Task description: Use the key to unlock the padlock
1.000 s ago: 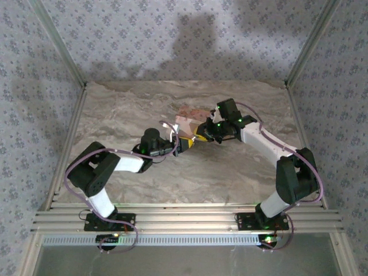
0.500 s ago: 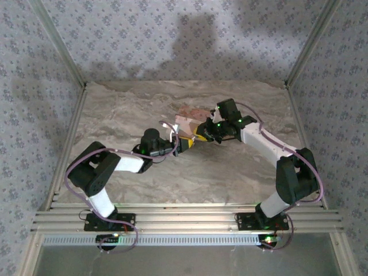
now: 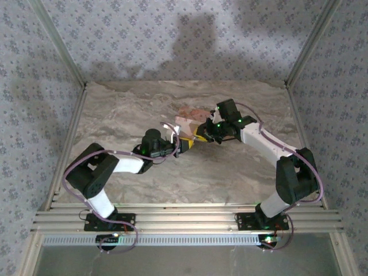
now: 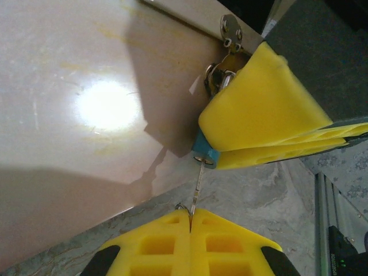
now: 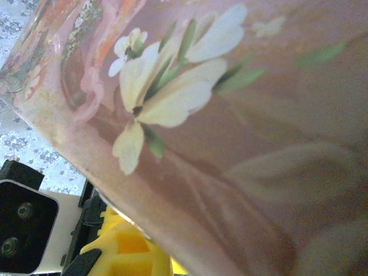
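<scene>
The tiny teal padlock (image 4: 203, 151) hangs at the front edge of the pink box (image 4: 86, 103), its metal shackle (image 4: 214, 80) looped through the box's hasp (image 4: 231, 27), above the marble tabletop (image 4: 259, 195). Only a corner of the lock body peeks out, because the yellow pads of the right tool (image 4: 208, 142) are clamped around it from the side and hold it steady.

A thin key (image 4: 196, 184) runs from the lock's exposed end face straight back to the left tool (image 4: 190, 216), whose pads are pinched tight on the key's head. In the left wrist view the lock lies dead ahead of the left tool. The key's long axis leans only slightly off the line between them, and its tip meets the keyhole. How deep it sits cannot be told from here.

From overhead, the two tools meet nose to nose at mid-table, the left tool (image 3: 183, 144) coming in from the near left and the right tool (image 3: 201, 133) from the far right, with the pink box (image 3: 187, 119) just behind them. The right wrist camera looks close onto the box's floral lid (image 5: 172, 98).

The left arm carries the key, so the turn appears to fall to it: a twist about the key's own shaft while the right tool braces the lock. Any sideways drift would likely bend so slender a key.
</scene>
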Robot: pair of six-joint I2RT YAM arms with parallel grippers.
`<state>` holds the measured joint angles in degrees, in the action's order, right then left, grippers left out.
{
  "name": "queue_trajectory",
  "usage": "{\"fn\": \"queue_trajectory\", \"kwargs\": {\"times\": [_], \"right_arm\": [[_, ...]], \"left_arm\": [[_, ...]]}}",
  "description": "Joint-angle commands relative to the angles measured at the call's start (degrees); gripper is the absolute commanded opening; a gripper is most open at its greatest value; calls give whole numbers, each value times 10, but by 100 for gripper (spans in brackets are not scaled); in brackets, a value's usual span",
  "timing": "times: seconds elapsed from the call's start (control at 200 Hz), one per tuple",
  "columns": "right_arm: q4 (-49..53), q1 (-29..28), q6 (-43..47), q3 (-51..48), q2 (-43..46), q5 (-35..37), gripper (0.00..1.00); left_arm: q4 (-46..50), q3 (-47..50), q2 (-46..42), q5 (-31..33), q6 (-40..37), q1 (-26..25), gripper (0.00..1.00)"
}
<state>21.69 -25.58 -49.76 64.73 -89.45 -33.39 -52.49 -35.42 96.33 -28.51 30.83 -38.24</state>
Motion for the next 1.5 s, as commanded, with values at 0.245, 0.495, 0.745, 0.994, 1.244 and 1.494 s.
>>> {"fn": "queue_trajectory", "kwargs": {"times": [0.245, 0.495, 0.745, 0.994, 1.244, 1.494], "right_arm": [[-28, 6, 16, -5, 3, 38, 0], [-24, -8, 79, -31, -8, 150, 0], [-57, -50, 109, -78, -52, 273, 0], [-52, -80, 101, -92, -55, 325, 56], [30, -106, 52, -95, 60, 329, 70], [50, -158, -19, -30, 179, 326, 55]], "left_arm": [[-55, 42, 4, 28, -15, -2, 0], [-12, 105, -51, 53, -42, -2, 0], [148, 118, -195, 99, -104, -2, 0], [274, 103, -307, 141, -158, 0, 0], [320, 71, -373, 190, -226, -2, 0], [331, 25, -373, 241, -309, -21, 0]]}}
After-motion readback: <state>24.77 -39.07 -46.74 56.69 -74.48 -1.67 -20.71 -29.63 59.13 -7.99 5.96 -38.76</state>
